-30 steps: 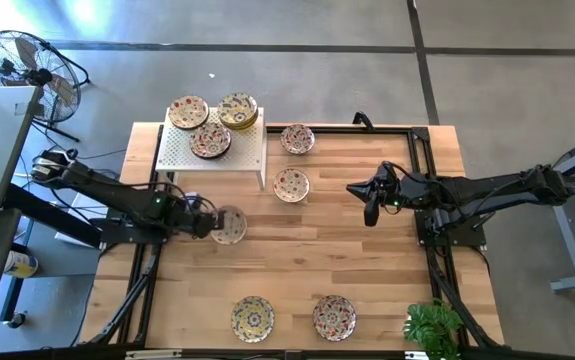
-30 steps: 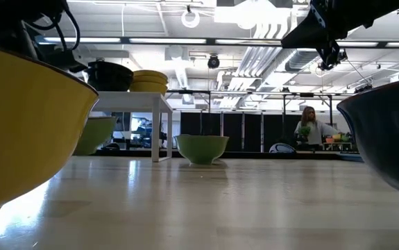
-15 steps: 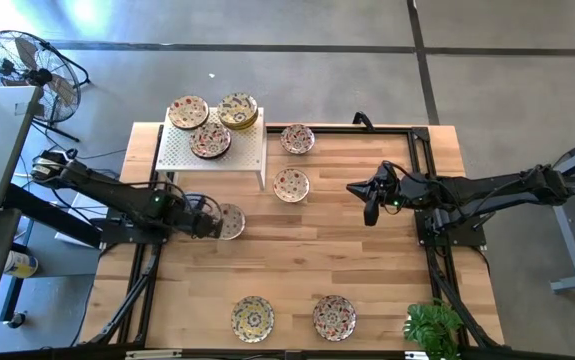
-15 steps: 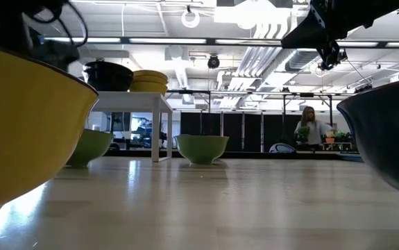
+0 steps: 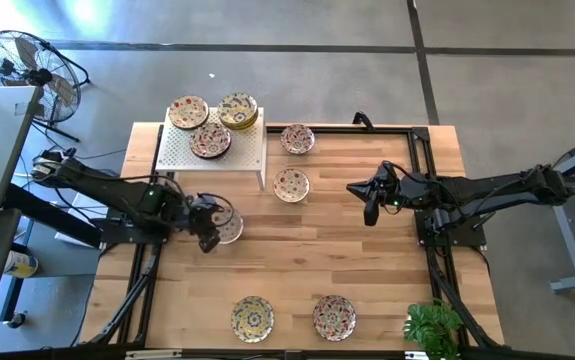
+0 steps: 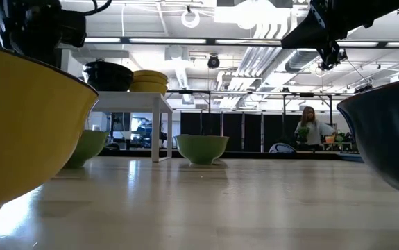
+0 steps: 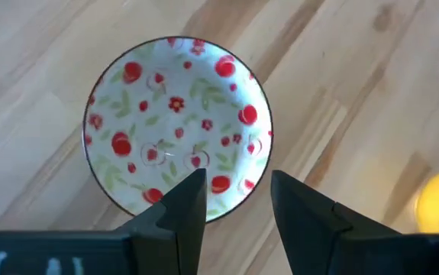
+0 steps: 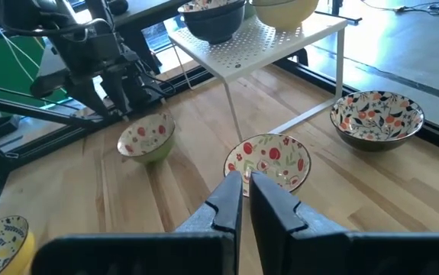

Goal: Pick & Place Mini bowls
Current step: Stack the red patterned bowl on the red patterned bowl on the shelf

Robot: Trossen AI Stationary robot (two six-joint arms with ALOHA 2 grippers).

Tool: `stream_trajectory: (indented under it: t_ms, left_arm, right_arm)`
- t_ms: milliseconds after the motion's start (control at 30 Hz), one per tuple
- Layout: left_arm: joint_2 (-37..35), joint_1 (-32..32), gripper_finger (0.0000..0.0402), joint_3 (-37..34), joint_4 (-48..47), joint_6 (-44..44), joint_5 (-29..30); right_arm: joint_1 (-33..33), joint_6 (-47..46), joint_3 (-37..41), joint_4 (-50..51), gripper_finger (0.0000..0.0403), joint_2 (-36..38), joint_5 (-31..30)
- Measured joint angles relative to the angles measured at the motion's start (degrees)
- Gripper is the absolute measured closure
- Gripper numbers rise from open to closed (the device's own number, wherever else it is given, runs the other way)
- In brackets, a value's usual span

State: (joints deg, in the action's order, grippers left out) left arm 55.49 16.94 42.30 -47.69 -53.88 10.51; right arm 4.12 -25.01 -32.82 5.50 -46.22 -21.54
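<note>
The mini bowls are cream with red, green and yellow patterns. One with red cherries and a green outside (image 7: pixel 177 126) (image 5: pixel 229 226) sits on its foot on the wooden table's left part. My left gripper (image 7: pixel 238 183) (image 5: pixel 207 226) hangs open just above that bowl's left rim, apart from it. Bowls in three stacks stand on a white perforated stand (image 5: pixel 247 158) at the far left. Two more (image 5: pixel 291 184) (image 5: pixel 297 138) are mid-table. Two (image 5: pixel 252 318) (image 5: pixel 334 317) are near the front edge. My right gripper (image 5: pixel 370 208) (image 8: pixel 246 179) hovers shut right of centre.
A potted plant (image 5: pixel 434 328) stands at the table's near right corner. Black frame rails (image 5: pixel 422 180) run along the table's sides. Bare wood lies between the middle bowls and the front pair. In the low view a person (image 6: pixel 309 125) shows far behind the table.
My left gripper has opened and let go of the cherry bowl, then risen a little above it. The bowl, held just off the wood a second ago, now rests on the table.
</note>
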Motion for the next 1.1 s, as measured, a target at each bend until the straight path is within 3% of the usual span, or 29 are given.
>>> stream_trajectory:
  t_ms: [267,533,800,967,1100]
  left_arm:
    - [7.9,4.7,0.0257,0.0,1.1,11.8,-1.2]
    - [16.4,7.6,0.0242,0.1,4.0,11.7,-0.2]
    - [17.6,7.5,0.0202,0.1,5.6,12.1,5.5]
    - [18.0,7.5,0.0218,0.1,5.7,14.1,7.0]
    - [19.9,7.5,0.0240,0.1,6.2,16.8,5.0]
  right_arm:
    - [0.0,0.0,0.0,0.0,0.0386,0.0,0.0]
    - [0.0,-0.3,0.0,-0.1,0.0386,0.0,0.0]
    - [0.0,-0.4,0.0,-0.2,0.0386,0.0,0.0]
    - [0.0,-0.1,0.0,-0.2,0.0387,0.0,-0.1]
    - [0.0,0.0,0.0,-0.2,0.0387,0.0,-0.1]
